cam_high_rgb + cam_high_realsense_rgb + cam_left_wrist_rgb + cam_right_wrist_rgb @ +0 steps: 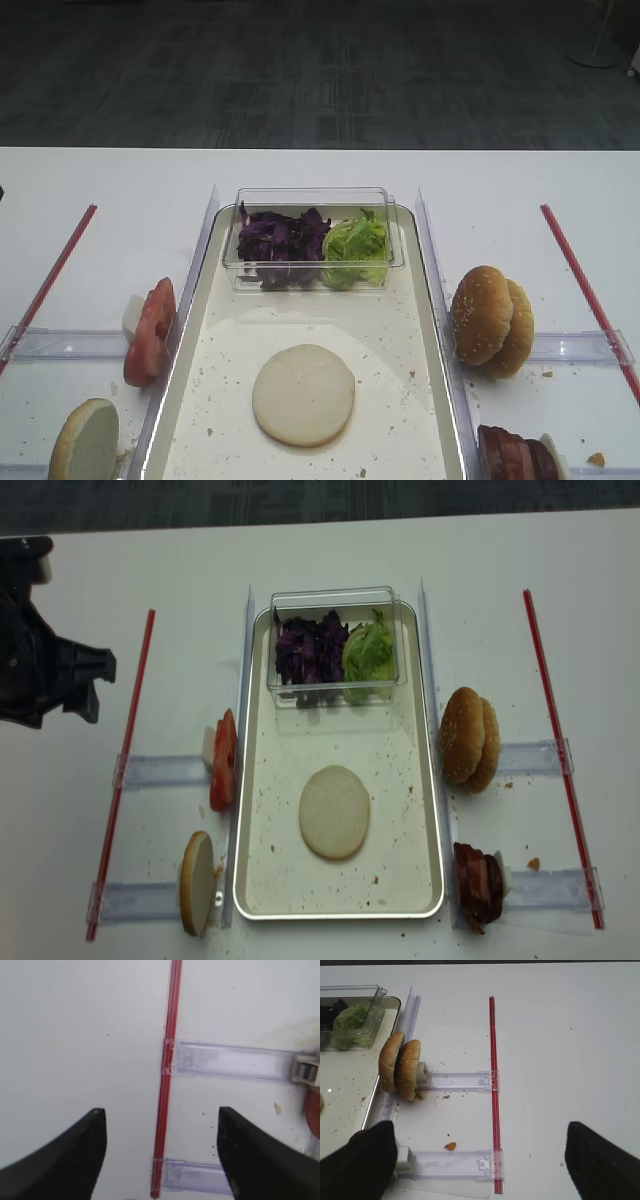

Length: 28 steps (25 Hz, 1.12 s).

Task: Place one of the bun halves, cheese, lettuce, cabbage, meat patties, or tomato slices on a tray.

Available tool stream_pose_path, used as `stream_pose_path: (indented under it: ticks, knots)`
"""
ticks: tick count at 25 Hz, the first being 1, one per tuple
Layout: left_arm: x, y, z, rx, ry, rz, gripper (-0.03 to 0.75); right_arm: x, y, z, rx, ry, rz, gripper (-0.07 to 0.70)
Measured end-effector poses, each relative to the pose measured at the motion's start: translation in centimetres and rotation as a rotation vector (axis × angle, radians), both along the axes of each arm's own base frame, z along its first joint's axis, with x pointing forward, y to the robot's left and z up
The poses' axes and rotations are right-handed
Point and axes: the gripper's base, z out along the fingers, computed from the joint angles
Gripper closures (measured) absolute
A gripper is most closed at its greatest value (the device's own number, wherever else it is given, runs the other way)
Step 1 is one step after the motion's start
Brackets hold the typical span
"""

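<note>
One bun half (pixel 303 394) already lies flat in the middle of the tray (pixel 425 330); a second stands on edge outside the tray's near-left corner (pixel 196 882); the tomato slices (pixel 150 331) stand on edge just beside the left rim, the meat patties (pixel 478 883) beside the near-right corner, and the cabbage (pixel 281 243) and lettuce (pixel 355 249) sit in the clear box (pixel 312 197) at the tray's far end. No cheese can be made out.

The left gripper (pixel 162 1152) hangs over bare counter (pixel 110 185), astride a red strip (pixel 167 1080), jaws apart and empty; the right gripper (pixel 482 1160) likewise has its jaws wide and empty above the right-hand holders (pixel 457 1080) — neither is near any food.

Judged from here, the risks lie in the approach: slices standing on edge could topple or slide off if one jaw nudges the stack first; a soft tomato may tear under a hard squeeze; a descent too close to the rim could shove the tray.
</note>
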Motion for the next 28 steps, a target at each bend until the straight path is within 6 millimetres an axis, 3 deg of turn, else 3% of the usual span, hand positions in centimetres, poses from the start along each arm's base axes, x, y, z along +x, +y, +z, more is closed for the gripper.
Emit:
stream_pose_path:
  ticks: [5, 18, 28]
  knots:
    - [-2.7, -0.1, 0.9, 0.005, -0.029, -0.012, 0.278, 0.0, 0.0, 0.0, 0.0, 0.0, 0.0, -0.06]
    - [-14.8, -0.8, -0.4, -0.006, -0.141, -0.024, 0.278, 0.0, 0.0, 0.0, 0.0, 0.0, 0.0, -0.06]
    - [-20.0, -1.0, -1.9, 0.008, -0.248, -0.043, 0.278, 0.0, 0.0, 0.0, 0.0, 0.0, 0.0, -0.06]
